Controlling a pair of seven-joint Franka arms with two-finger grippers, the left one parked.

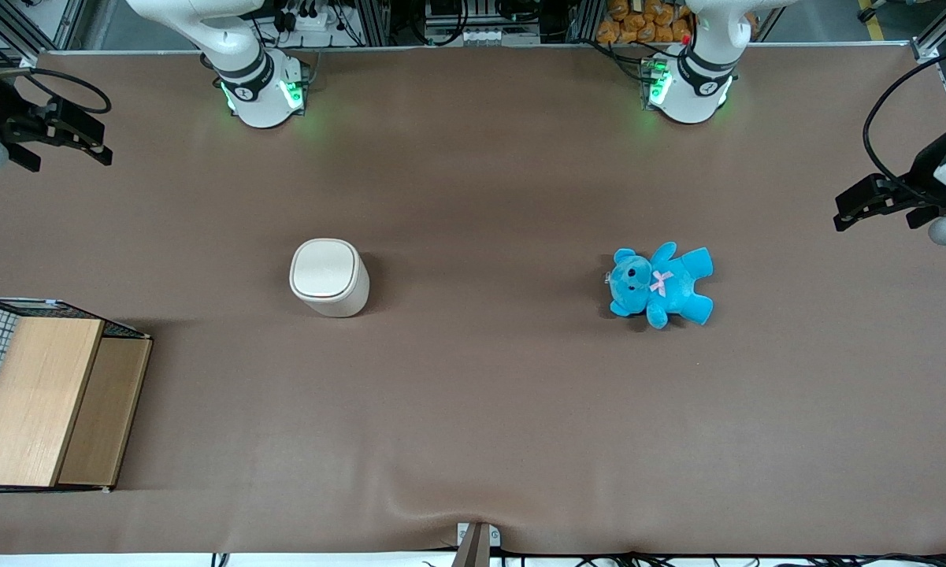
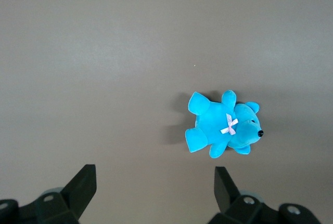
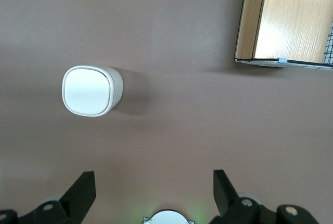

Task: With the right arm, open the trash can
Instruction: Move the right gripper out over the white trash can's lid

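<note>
The bin (image 1: 329,277) stands upright on the brown tabletop (image 1: 480,409), about midway between the front camera and the arm bases. Its lid (image 1: 324,268) is shut and lies flat. The body is cream-white, a rounded square, and the lid is smooth with a thin rim line around it. In the wrist view the bin (image 3: 92,91) shows from above, with a soft shadow beside it, and nothing touches it.

From the bin, the wooden box (image 1: 43,398) lies at about 8 o'clock in the front view, well apart, at the working arm's end of the tabletop. It has pale wood panels and wire mesh on one side. The blue teddy (image 1: 662,284) lies at 3 o'clock from the bin, well apart, toward the parked arm's end; it has a pink bow. Nothing stands between the bin and the hand.

The hand (image 1: 55,134) hangs at about 10 o'clock from the bin, near the tabletop's edge, well apart from the bin and above the surface. Its two black fingers (image 3: 83,190) are spread wide and hold nothing.

The box is cut off by the picture edge, and most of the right arm is out of view.
</note>
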